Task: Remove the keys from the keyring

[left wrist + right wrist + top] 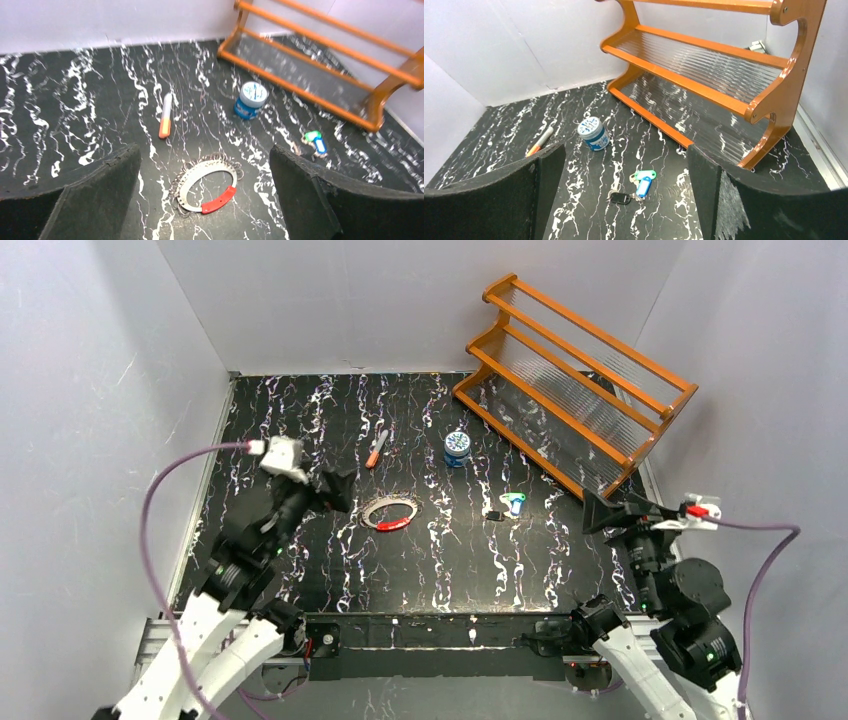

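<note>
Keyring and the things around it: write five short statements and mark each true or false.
1. The keyring lies on the table, in neither gripper. True.
2. Its red section points toward the orange rack. False: it is on the side away from the rack, nearest the left wrist camera.
3. The left gripper and the right gripper are both open. True.
4. The blue tin stands on a rack shelf. False: it stands on the table.
5. The marker lies inside the loop. False: it lies apart, beyond the keyring.
</note>
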Robot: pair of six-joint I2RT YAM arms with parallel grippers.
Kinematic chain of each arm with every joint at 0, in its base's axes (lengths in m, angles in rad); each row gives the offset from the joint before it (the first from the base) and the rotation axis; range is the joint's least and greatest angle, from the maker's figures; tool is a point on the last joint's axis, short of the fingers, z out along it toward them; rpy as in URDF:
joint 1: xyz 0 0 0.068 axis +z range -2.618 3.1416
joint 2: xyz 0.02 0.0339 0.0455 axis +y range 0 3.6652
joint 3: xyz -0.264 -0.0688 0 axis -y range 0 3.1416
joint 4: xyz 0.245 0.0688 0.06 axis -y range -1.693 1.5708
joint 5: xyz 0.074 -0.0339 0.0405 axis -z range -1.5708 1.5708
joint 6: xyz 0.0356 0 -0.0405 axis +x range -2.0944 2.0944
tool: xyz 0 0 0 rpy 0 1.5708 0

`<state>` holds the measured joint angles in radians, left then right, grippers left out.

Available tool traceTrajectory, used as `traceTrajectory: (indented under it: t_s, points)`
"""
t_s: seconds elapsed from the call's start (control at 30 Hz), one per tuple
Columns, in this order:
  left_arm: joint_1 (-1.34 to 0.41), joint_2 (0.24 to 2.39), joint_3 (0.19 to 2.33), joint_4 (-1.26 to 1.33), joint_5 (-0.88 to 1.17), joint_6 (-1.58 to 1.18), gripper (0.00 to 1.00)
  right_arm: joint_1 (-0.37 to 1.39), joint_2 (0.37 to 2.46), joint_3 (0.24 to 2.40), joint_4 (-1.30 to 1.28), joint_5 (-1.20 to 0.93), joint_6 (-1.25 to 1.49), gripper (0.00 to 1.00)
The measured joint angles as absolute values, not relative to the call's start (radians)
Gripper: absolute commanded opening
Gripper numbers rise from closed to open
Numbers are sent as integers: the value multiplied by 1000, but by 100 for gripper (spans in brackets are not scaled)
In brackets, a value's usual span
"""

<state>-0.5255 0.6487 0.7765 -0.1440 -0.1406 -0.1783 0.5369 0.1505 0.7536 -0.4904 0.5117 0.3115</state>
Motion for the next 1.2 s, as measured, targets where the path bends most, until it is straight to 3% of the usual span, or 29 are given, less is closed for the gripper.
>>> traceTrajectory:
  t_s: [0.23, 0.57, 1.2]
  points:
    - [-525, 281, 694, -188, -225, -175, 98, 537, 28, 729, -478, 466, 268, 99]
    - [-525, 17, 517, -202, -215, -119, 98, 537, 22, 713, -522, 561, 339, 99]
    - [-525, 10, 476, -193, -229, -78, 98, 537, 19, 647, -504, 651, 441, 98]
